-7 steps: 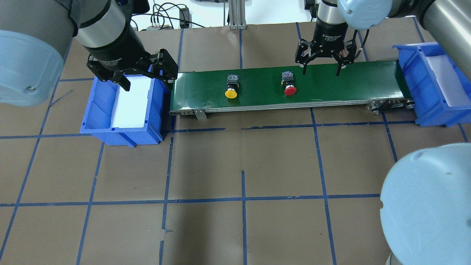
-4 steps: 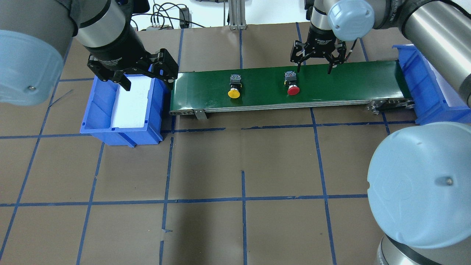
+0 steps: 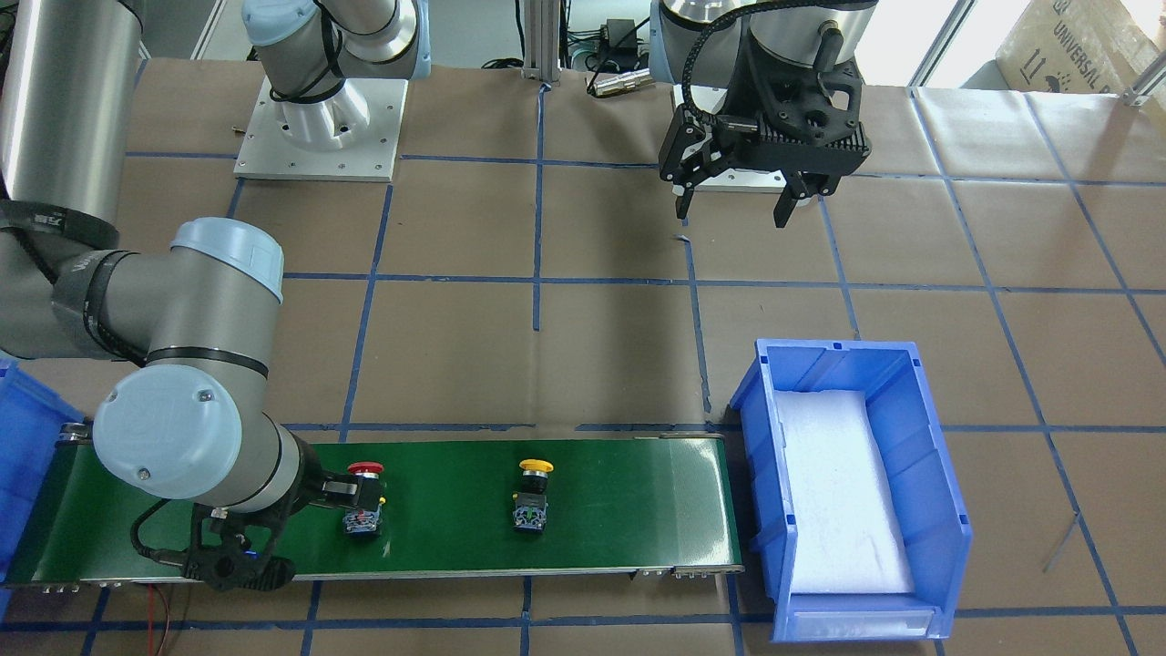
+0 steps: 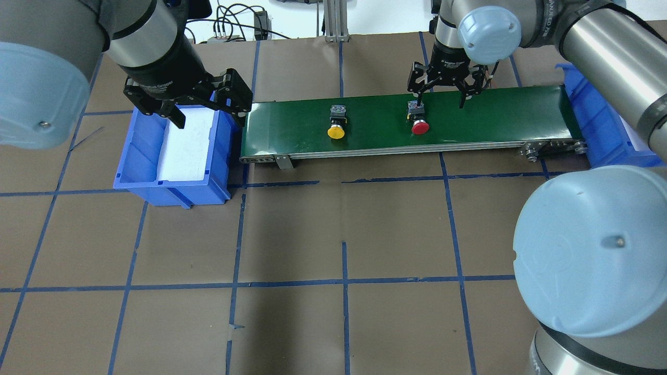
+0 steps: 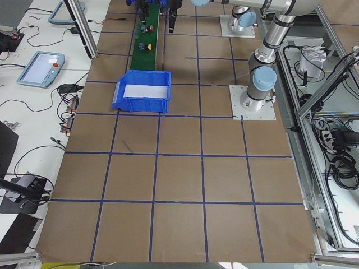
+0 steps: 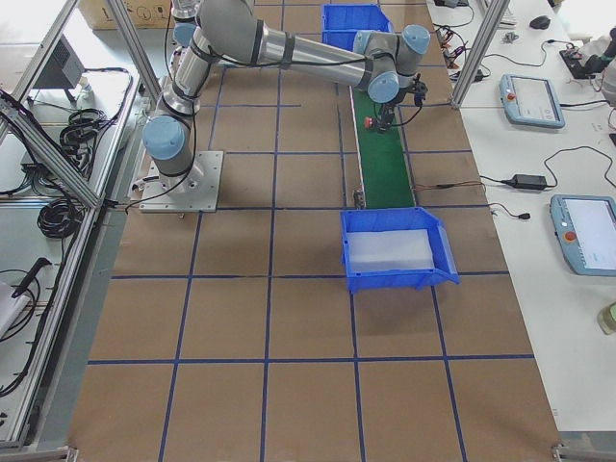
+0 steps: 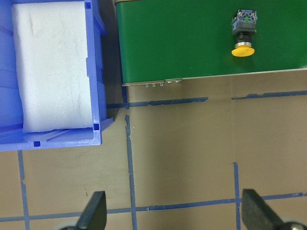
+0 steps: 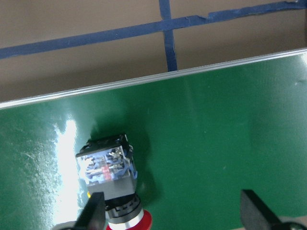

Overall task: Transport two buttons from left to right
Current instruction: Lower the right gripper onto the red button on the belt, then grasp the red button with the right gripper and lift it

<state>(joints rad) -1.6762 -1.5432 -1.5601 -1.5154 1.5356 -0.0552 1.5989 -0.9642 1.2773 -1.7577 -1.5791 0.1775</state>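
The red button (image 4: 419, 125) and the yellow button (image 4: 336, 130) lie on their sides on the green conveyor belt (image 4: 495, 120), caps toward the robot. My right gripper (image 4: 440, 98) is open just over the belt. Its left finger stands beside the red button's contact block (image 8: 106, 165), and the rest of the gap (image 8: 173, 213) is over bare belt. My left gripper (image 4: 209, 119) is open and empty above the bare table beside the left blue bin (image 4: 136, 156). The left wrist view shows the yellow button (image 7: 242, 34) far from the left gripper (image 7: 175, 215).
A second blue bin (image 4: 599, 135) sits at the belt's right end, partly hidden by my right arm. The left bin holds a white foam pad (image 4: 185, 146). Cables and a metal post (image 4: 333, 21) stand beyond the table's far edge.
My right gripper has moved left and down to the red button. Both buttons have shifted a little to the right on the belt. The left arm has not moved.
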